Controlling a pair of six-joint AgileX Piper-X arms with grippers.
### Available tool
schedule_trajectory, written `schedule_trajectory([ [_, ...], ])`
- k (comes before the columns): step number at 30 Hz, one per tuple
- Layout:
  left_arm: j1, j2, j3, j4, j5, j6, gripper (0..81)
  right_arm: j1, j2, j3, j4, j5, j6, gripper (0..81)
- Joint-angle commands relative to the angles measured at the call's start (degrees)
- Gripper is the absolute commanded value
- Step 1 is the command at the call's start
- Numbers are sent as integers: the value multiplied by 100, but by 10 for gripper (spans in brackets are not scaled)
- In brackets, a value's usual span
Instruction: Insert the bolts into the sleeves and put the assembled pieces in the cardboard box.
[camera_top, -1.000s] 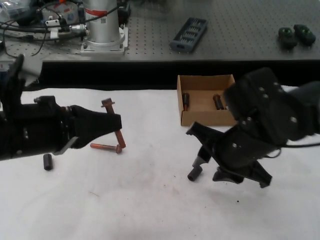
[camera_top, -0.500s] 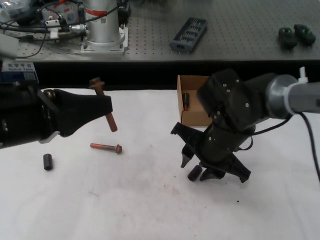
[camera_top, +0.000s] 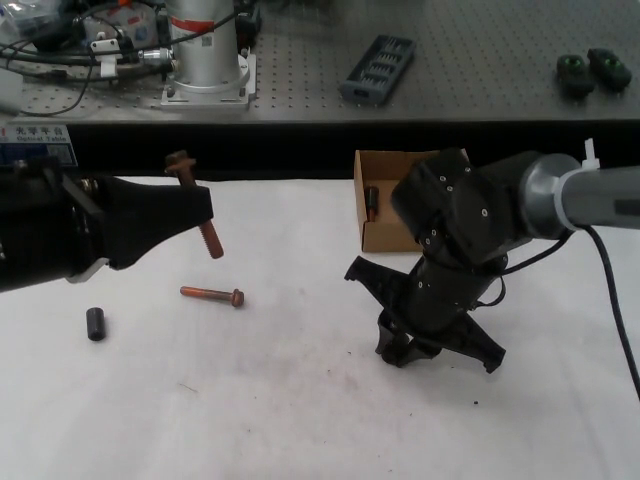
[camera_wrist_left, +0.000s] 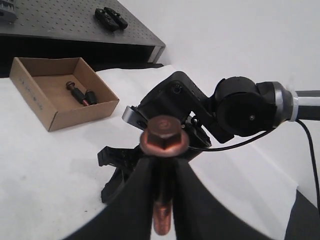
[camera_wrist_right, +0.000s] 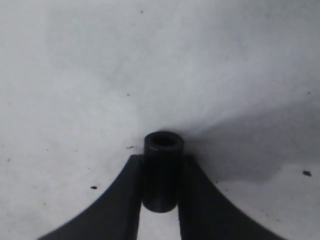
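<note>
The left gripper (camera_wrist_left: 162, 169) was closed on a bolt (camera_wrist_left: 164, 142), shank pointing down, well left of the cardboard box (camera_top: 385, 238). Near the box, the right gripper (camera_wrist_right: 161, 161) clamped a sleeve (camera_wrist_right: 162, 177), its bore open for alignment.

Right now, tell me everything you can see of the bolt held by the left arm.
The bolt looks like copper-coloured metal, with a hexagonal flanged head and a threaded shank. The left arm's jaws are shut on the shank just below the head, one on each side. It hangs above the white cloth, head up and tilted, touching nothing else. Its threaded tip is bare.
</note>
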Motion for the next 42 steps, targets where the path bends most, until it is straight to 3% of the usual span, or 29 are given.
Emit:
schedule_trajectory([
  [1, 18, -75, -15, -131, 105, 93, 7, -25, 149, -12, -9, 15, -1, 18],
  [5, 18, -75, -15, -131, 105, 93, 7, -81, 149, 0, -17, 16, -268, 53],
  [7, 18, -75, -3, -131, 103, 93, 7, -123, 114, 0, 3, -50, -927, 53],
  [11, 18, -75, 129, -131, 86, 73, 7, -128, -277, 131, 40, 268, -3055, 53],
  [15, 18, -75, 360, -180, 56, 48, 7, -197, -1079, 740, -683, 358, -3614, 53],
  [19, 18, -42, 584, -789, 91, -5, 7, -201, -2003, 1614, -1893, -316, -4040, 53],
  [25, -10, 673, 630, -2331, 213, -914, 7, -187, -3185, 2890, -3029, -1283, -5120, 53],
  [29, -113, 1342, 630, -3295, 387, -1414, 7, -204, -3747, 3565, -3480, -1447, -5279, 53],
  [35, -695, 2071, 630, -3855, 216, -1236, 7, -204, -3843, 4656, -4991, -2593, -6262, 53],
  [39, -1127, 2455, 543, -4036, 214, -971, 7, -254, -3615, 5094, -5538, -2715, -6652, 53],
  [42, -1313, 2663, 427, -4034, 214, -826, 7, -361, -3382, 5268, -5680, -3196, -7053, 53],
])
